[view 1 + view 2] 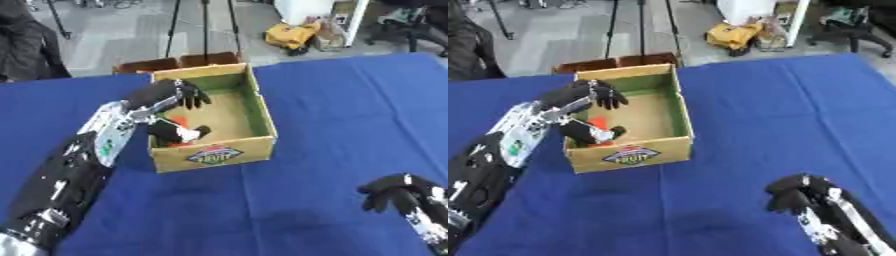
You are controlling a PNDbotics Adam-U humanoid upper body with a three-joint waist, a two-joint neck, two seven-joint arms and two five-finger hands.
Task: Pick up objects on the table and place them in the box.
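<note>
Blue table [332,100] bears a box [213,156] holding an orange-red item [179,133]; left hand [187,94] hangs relaxed, empty, above.

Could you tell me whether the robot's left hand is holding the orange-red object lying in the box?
No. In the left eye view the left hand hangs over the box, with bare box floor showing between its fingers and thumb.

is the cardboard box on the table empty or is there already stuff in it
Not empty. The open-topped box holds something orange-red at its near left corner. The left hand hangs over the box, fingers relaxed, holding nothing.
</note>
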